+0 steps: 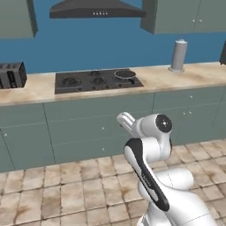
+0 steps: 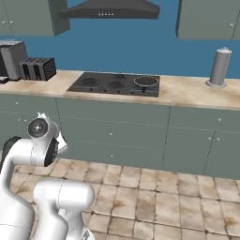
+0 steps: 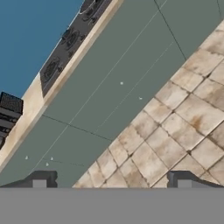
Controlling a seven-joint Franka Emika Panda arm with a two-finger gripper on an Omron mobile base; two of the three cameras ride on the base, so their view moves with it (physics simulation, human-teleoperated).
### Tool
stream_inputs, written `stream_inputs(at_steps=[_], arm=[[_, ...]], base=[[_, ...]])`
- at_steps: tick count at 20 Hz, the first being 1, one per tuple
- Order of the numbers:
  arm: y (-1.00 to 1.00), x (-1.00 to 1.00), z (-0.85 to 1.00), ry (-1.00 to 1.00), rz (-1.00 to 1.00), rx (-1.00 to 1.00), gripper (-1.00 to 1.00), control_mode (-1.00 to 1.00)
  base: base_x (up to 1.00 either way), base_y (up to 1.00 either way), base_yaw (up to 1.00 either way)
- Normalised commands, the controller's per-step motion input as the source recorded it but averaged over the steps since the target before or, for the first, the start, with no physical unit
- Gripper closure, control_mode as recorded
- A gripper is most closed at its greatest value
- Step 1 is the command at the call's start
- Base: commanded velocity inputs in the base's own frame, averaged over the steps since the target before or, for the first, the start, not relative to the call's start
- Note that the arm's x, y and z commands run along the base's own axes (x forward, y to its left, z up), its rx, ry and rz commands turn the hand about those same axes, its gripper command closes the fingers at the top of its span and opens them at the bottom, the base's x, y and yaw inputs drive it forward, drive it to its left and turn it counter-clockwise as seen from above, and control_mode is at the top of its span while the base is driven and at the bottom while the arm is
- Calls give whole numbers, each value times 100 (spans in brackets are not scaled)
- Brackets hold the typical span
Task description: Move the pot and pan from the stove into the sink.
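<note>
blue wall [image 1: 110,42], grey-green cabinets [image 1: 97,126], beige marbled counter [image 1: 176,77], tan tiled floor [image 1: 66,190].

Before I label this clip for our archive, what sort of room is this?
A kitchen, by the look of it: a gas stove set in a beige counter, a range hood above it, and a toaster on the counter beside it.

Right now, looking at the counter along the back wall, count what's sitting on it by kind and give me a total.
Pan, on the stove: 1
Toaster: 1
Grey cylinder canister: 1
Boxy grey appliance beside the toaster: 1
Total: 4
</note>
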Motion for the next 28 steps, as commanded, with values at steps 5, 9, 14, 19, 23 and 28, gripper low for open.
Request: stream_inputs(at_steps=[5,9,14,19,23,28], arm=[[0,0,0,0,0,0,-100,100],[0,0,0,0,0,0,-100,100],[0,0,0,0,0,0,-100,100],[0,0,0,0,0,0,-100,100],[0,0,0,0,0,0,-100,100],[0,0,0,0,0,0,-100,100]], base=[[0,-100,6],[-1,-100,6],[-5,-84,4],[4,-3,0],[62,-1,0],[83,-6,0]])
